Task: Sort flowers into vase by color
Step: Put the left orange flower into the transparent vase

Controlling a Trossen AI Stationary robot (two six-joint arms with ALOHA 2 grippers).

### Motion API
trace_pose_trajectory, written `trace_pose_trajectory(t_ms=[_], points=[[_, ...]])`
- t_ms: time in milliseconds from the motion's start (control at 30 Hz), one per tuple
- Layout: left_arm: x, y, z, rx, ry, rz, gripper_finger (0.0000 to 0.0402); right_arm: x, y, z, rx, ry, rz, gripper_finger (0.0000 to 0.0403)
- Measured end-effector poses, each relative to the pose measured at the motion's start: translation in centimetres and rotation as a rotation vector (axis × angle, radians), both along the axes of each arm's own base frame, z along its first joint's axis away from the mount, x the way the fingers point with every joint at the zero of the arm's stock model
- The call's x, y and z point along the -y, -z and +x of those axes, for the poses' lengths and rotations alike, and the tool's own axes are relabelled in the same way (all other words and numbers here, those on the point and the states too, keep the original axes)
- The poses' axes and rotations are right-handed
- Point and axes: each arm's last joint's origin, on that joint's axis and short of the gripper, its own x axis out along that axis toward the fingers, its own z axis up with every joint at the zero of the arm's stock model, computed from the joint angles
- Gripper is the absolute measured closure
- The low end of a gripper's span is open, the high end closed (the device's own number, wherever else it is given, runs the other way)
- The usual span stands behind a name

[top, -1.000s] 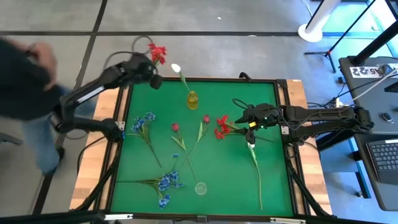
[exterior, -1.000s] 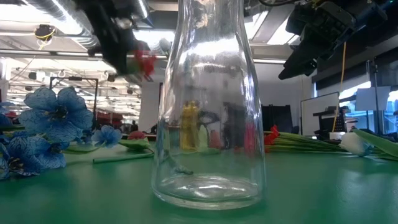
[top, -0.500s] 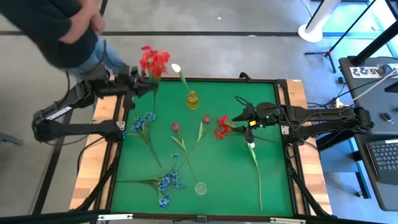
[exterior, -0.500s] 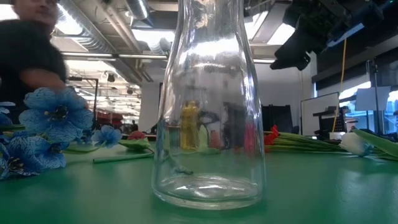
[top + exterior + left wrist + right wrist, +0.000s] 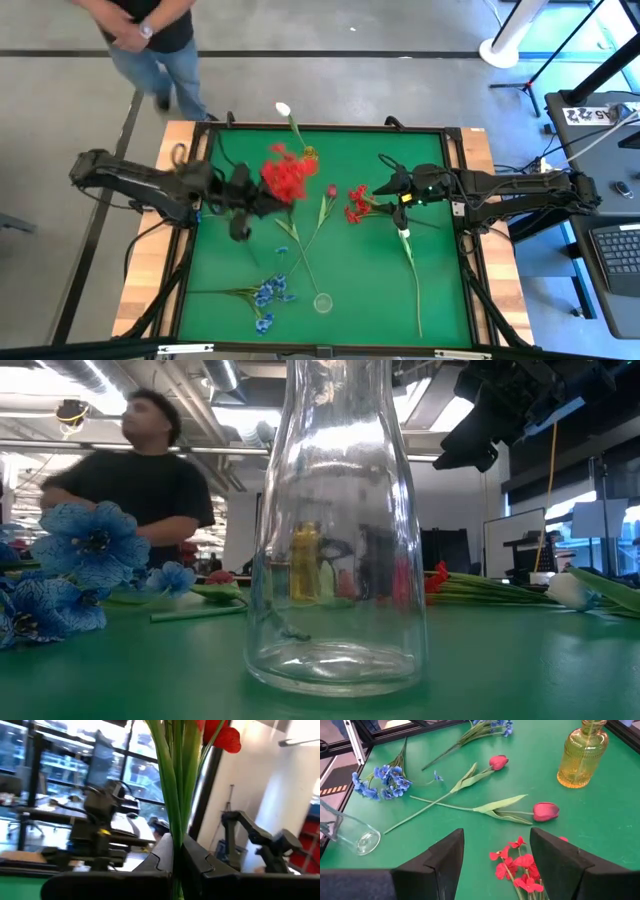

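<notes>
My left gripper (image 5: 258, 193) hovers over the green mat's left half, shut on a red flower cluster (image 5: 288, 177) whose blooms partly cover the yellow vase (image 5: 310, 154). My right gripper (image 5: 380, 192) hangs open above a second red cluster (image 5: 519, 866) lying on the mat, touching nothing. Two red buds (image 5: 546, 811) (image 5: 497, 761) lie crossed mid-mat. Blue clusters (image 5: 270, 293) lie near the clear vase (image 5: 322, 302). One white bud (image 5: 283, 108) lies over the far edge and another (image 5: 405, 232) below my right gripper. My left gripper pinches the bunch of thin green stems (image 5: 175, 837) between its two fingers (image 5: 200, 857). The fingers come about level from the table's left and lie across the stems. The red blooms (image 5: 222, 735) stand above the fingers, and the flower is lifted clear of the mat.
The clear vase (image 5: 335, 530) stands right before the low camera, the yellow vase (image 5: 304, 564) showing through it. A raised dark frame (image 5: 330, 127) rims the mat. A person (image 5: 150, 40) walks beyond the far left corner. Free mat lies near the front right.
My left gripper has swung from beyond the far left corner toward the near edge and in over the mat, tipping up to about level, still shut on the red cluster, which now hangs beside the yellow vase. The person has walked along behind the table.
</notes>
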Motion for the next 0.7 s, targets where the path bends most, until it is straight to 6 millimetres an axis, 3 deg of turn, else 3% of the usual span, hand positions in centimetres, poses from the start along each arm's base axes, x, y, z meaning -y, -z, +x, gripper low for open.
trace_pose_trajectory(t_ms=[300, 700], points=[[5.3, 3.8, 4.6, 0.075, 0.124, 0.029, 0.0398, 0.0, -0.1, 0.1, 0.012, -0.002, 0.0, 0.0178], [8.9, 8.8, 7.7, 0.145, 0.183, -0.059, 0.0398, 0.0, -0.1, 0.1, 0.014, -0.002, 0.0, 0.0178]])
